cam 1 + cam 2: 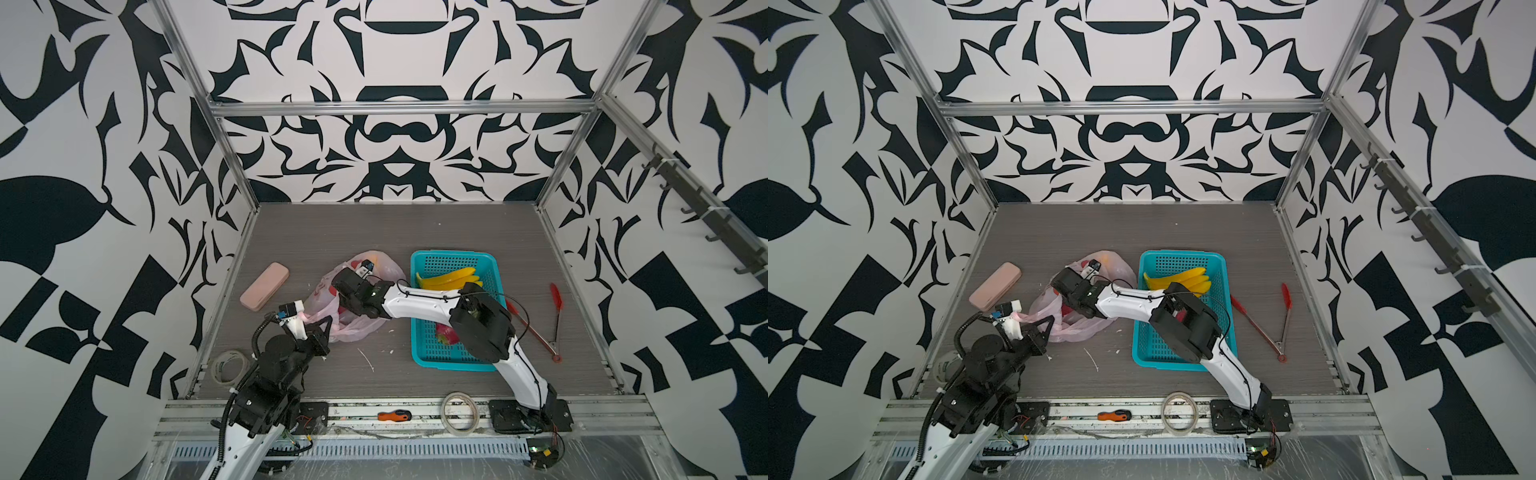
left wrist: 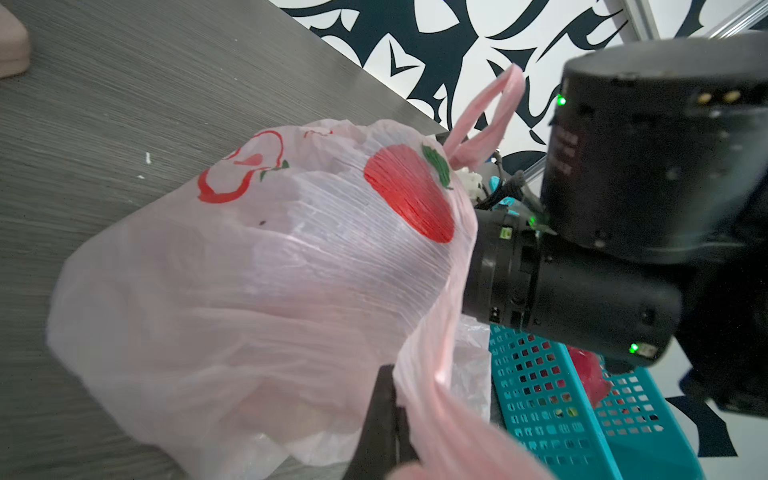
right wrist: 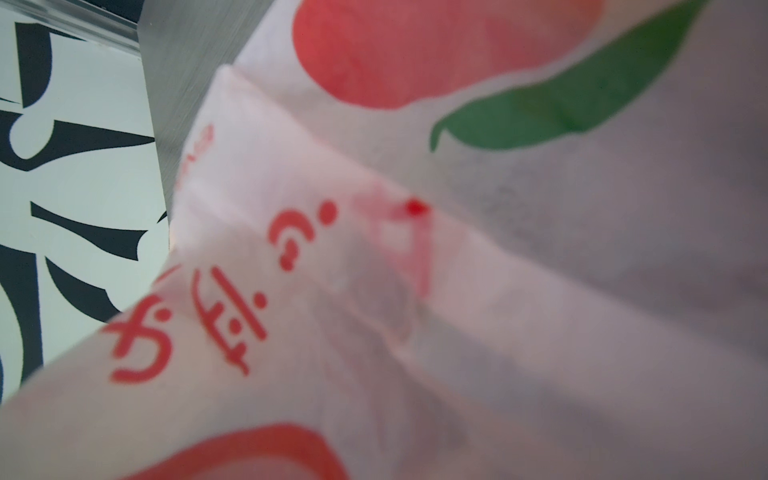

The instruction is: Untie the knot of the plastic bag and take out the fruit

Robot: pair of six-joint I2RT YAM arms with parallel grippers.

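Note:
The pale-pink plastic bag (image 1: 361, 328) lies on the table left of the basket, and a red printed mark shows on its side (image 2: 411, 195). My left gripper (image 1: 328, 322) is shut on the bag's near edge; its black fingers (image 2: 384, 399) pinch the plastic. My right gripper (image 1: 338, 291) reaches into the bag's mouth, its jaws hidden by plastic (image 3: 457, 291). One loop handle (image 2: 486, 124) stands free, and no knot shows. The banana bunch (image 1: 451, 279) and a dragon fruit (image 1: 445, 334) lie in the basket. An orange tint (image 1: 375, 259) shows through the bag's far side.
The teal perforated basket (image 1: 453, 254) stands right of the bag, under my right arm. A pink case (image 1: 264, 286) lies at the left and red tongs (image 1: 540, 320) at the right. Tape rolls (image 1: 230, 368) (image 1: 459, 413) and a screwdriver (image 1: 394, 415) sit along the front.

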